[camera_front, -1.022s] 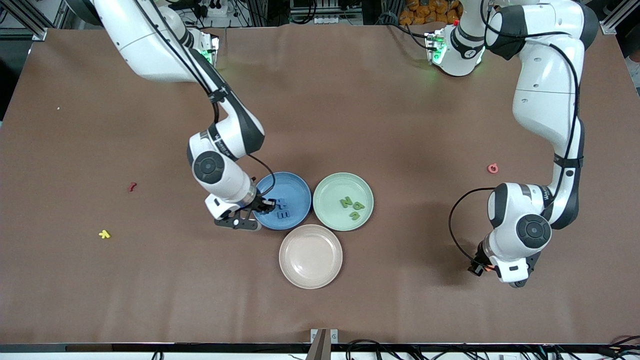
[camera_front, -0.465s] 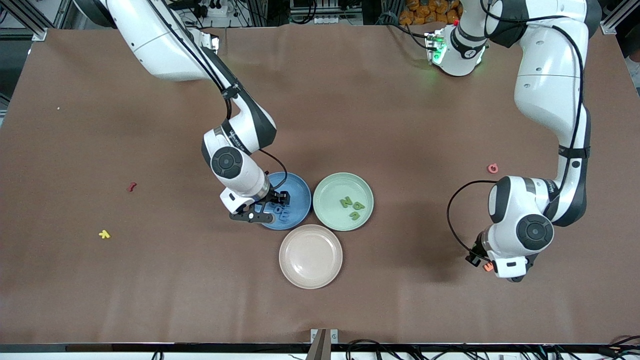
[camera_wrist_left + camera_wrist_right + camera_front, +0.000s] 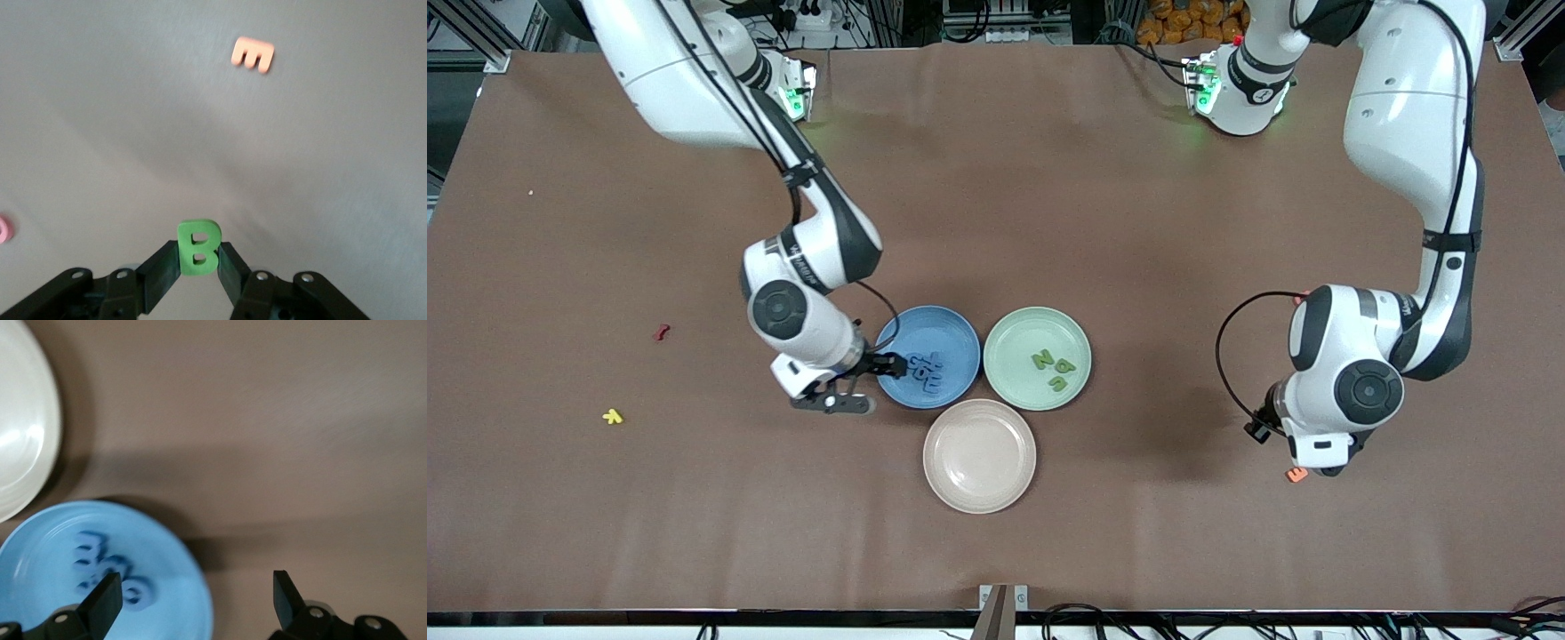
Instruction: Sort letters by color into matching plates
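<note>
The blue plate (image 3: 951, 333) holds a small cluster of blue letters (image 3: 925, 369), which also show in the right wrist view (image 3: 100, 563). My right gripper (image 3: 869, 366) hangs open and empty over that plate's rim (image 3: 193, 587), at the right arm's end. Beside it, the pale green plate (image 3: 1014, 333) holds three green letters (image 3: 1054, 366). My left gripper (image 3: 199, 253) is shut on a green letter B (image 3: 197, 232), held above bare table toward the left arm's end. In the front view the arm's own hand hides it.
A beige plate (image 3: 979, 455) lies nearer the front camera than the two coloured plates. An orange E (image 3: 253, 54) lies by the left hand, seen from the front as an orange piece (image 3: 1296, 475). A pink piece (image 3: 3, 229) lies nearby. Red (image 3: 662, 332) and yellow (image 3: 612, 416) pieces lie toward the right arm's end.
My right gripper opened over the blue plate, left a blue letter there and drew back to the rim. My left arm rose and moved away from the front camera, still shut.
</note>
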You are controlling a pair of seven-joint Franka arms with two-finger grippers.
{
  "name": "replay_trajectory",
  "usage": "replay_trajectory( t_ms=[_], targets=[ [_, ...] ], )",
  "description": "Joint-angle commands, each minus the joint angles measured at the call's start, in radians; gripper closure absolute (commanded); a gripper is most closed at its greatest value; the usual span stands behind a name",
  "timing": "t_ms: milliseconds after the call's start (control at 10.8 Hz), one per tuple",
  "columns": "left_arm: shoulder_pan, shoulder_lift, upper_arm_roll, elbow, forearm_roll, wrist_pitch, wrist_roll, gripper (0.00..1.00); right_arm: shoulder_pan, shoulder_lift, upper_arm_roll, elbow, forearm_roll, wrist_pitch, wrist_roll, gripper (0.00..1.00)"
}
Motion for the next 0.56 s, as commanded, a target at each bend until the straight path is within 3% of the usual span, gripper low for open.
replay_trajectory(
  t_ms=[0,465],
  targets=[
    [-0.047,-0.123,-0.024,-0.161,0.021,0.001,-0.016,1.0,-0.132,-0.034,0.012,-0.01,-0.069,-0.026,-0.079,0.0],
    [-0.172,-0.115,-0.027,-0.116,0.002,-0.008,-0.149,1.0,-0.336,-0.046,0.012,0.022,-0.138,-0.026,-0.203,0.0]
  ],
)
